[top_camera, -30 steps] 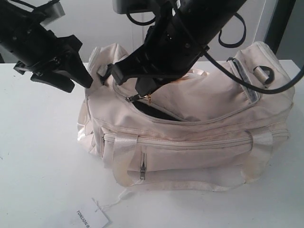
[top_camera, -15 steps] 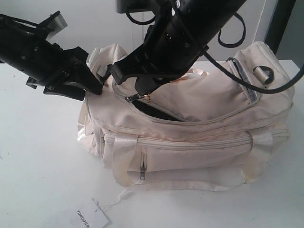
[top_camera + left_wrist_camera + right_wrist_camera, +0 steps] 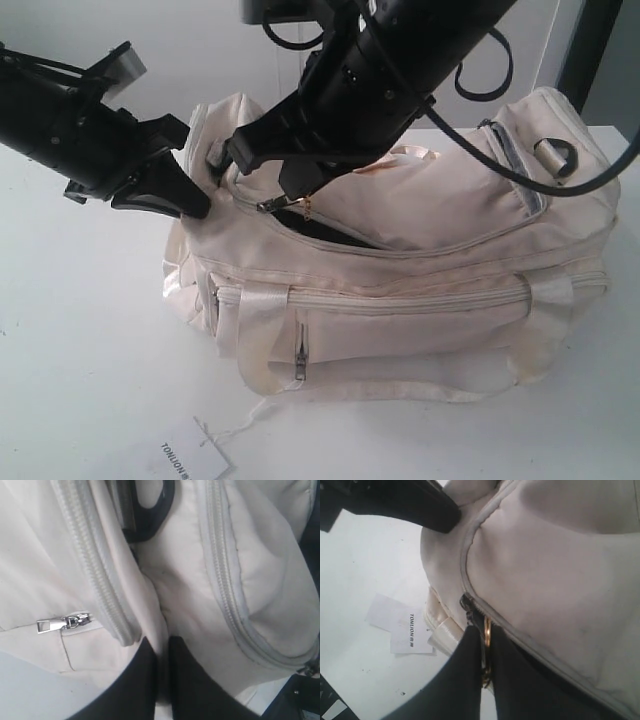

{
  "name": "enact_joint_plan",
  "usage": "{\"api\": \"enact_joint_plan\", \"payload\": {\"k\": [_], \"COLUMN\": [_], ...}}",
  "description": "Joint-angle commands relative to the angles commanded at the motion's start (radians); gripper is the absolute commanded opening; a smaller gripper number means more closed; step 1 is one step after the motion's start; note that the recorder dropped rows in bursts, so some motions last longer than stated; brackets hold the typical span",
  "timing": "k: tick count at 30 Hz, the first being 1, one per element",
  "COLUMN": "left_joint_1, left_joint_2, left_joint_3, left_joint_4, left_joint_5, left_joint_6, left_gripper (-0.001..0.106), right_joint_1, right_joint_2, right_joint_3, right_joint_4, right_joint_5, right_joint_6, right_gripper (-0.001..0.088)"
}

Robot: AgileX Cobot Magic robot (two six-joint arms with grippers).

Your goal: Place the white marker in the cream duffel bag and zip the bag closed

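Note:
The cream duffel bag [image 3: 430, 290] lies on the white table, its top zip partly undone with dark lining [image 3: 322, 226] showing. At the bag's left end, my left gripper [image 3: 195, 205] is shut on a fold of cream fabric [image 3: 161, 630]. My right gripper [image 3: 290, 195] reaches across the top and is shut on the gold ring [image 3: 487, 630] of the zipper pull [image 3: 270, 204], near the left end of the zip. The white marker is hidden.
A white paper tag printed "TONLION" [image 3: 190, 462] lies on the table in front of the bag, tied by a thin string. A front pocket with a silver zip pull [image 3: 299, 358] faces the camera. A black buckle [image 3: 555, 155] sits at the bag's right end.
My left gripper came in from the left and down onto the bag's end and now pinches its fabric. The zipper pull in my right gripper has crept left.

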Motion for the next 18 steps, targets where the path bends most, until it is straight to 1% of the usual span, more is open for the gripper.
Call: {"api": "enact_joint_plan", "payload": {"k": [5, 7, 14, 18], "left_joint_1": [0.000, 0.000, 0.000, 0.000], "left_joint_2": [0.000, 0.000, 0.000, 0.000], "left_joint_3": [0.000, 0.000, 0.000, 0.000], "left_joint_4": [0.000, 0.007, 0.014, 0.031], "left_joint_5": [-0.013, -0.013, -0.013, -0.013], "left_joint_6": [0.000, 0.000, 0.003, 0.005], "left_gripper": [0.000, 0.000, 0.000, 0.000], "right_joint_1": [0.000, 0.000, 0.000, 0.000], "right_joint_2": [0.000, 0.000, 0.000, 0.000], "right_joint_3": [0.001, 0.001, 0.073, 0.082], "right_joint_4": [-0.016, -0.043, -0.105, -0.168], "right_joint_5": [0.046, 0.069, 0.087, 0.127], "right_joint_6": [0.000, 0.000, 0.000, 0.031], "right_gripper": [0.0000, 0.0000, 0.0000, 0.0000]}}
